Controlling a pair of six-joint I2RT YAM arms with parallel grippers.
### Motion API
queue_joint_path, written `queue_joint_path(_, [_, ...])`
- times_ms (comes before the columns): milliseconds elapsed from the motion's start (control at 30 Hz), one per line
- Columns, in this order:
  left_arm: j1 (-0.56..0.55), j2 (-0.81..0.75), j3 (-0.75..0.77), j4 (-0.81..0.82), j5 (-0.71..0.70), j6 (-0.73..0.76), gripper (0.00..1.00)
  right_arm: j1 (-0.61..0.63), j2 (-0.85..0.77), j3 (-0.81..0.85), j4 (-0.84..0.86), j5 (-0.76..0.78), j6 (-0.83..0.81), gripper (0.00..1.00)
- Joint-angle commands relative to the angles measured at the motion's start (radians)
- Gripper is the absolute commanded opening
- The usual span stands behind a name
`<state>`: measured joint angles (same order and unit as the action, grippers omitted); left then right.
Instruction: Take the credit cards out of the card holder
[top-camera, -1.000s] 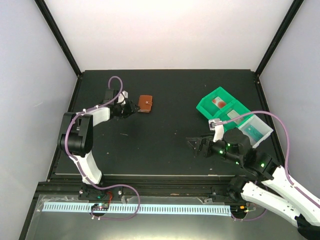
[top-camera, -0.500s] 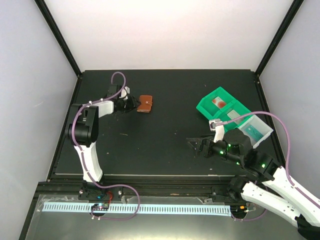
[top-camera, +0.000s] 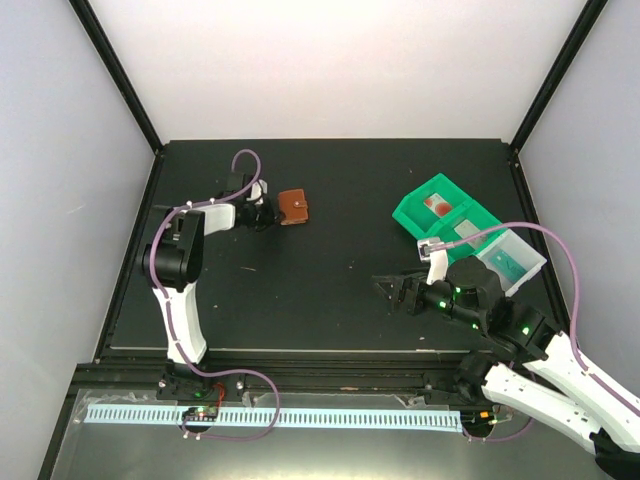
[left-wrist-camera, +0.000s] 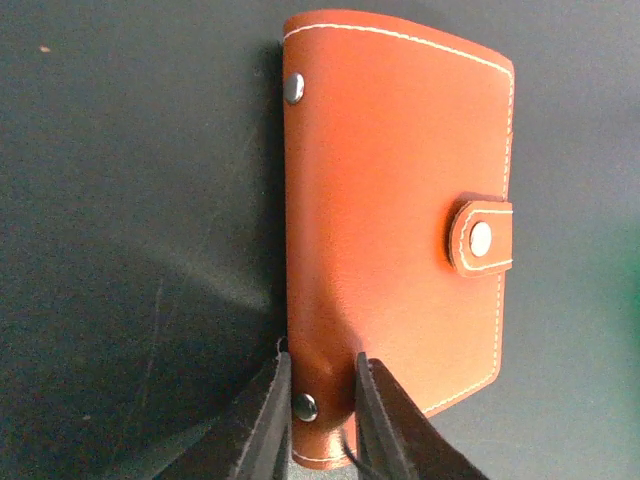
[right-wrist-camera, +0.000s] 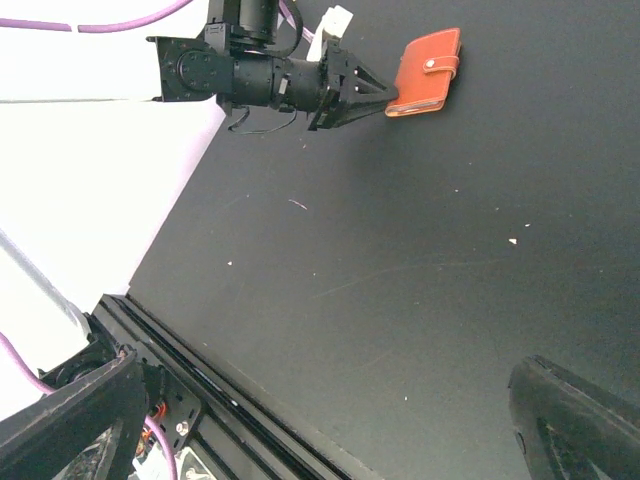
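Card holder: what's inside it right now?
Nothing inside shows. The card holder is folded shut with its snap tab fastened, so only brown outer leather is visible; any cards or lining are covered. The left gripper pinches its spine corner.

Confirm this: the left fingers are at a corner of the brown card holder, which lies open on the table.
Wrong: the card holder is folded shut, snap tab across its front, per the left wrist view. The left fingers are at its corner.

The card holder (left-wrist-camera: 400, 200) is snapped shut, so its inside is hidden.
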<state>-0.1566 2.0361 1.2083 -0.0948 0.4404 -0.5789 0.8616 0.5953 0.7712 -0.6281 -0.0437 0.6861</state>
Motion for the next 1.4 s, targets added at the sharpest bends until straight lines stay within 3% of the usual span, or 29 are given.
queue_joint_path(0, [-0.010, 0.008, -0.001, -0.039, -0.010, 0.011, 0.15, -0.005, -0.009, -0.002, 0.007, 0.016, -0.011, 0.99])
queue_joint_path(200, [-0.009, -0.051, -0.058, -0.008, 0.018, 0.005, 0.02, -0.005, -0.030, -0.016, 0.006, 0.016, 0.006, 0.99])
queue_joint_path(633, [-0.060, -0.320, -0.391, 0.171, 0.115, -0.078, 0.02, -0.006, -0.050, -0.042, -0.009, 0.009, 0.023, 0.99])
queue_joint_path(767, [-0.106, -0.428, -0.493, 0.153, 0.112, -0.071, 0.01, -0.004, -0.037, -0.045, -0.016, -0.011, 0.022, 0.98])
queue_joint_path(1067, [-0.318, -0.696, -0.733, 0.199, -0.003, -0.242, 0.02, -0.004, 0.030, -0.091, 0.067, -0.042, 0.036, 0.78])
queue_joint_path(1267, [-0.516, -0.877, -0.850, 0.225, -0.152, -0.385, 0.02, -0.001, 0.182, -0.139, 0.157, -0.057, 0.056, 0.60])
queue_joint_path(1367, [-0.578, -0.916, -0.898, 0.259, -0.194, -0.450, 0.02, 0.015, 0.270, -0.151, 0.192, -0.057, 0.058, 0.56])
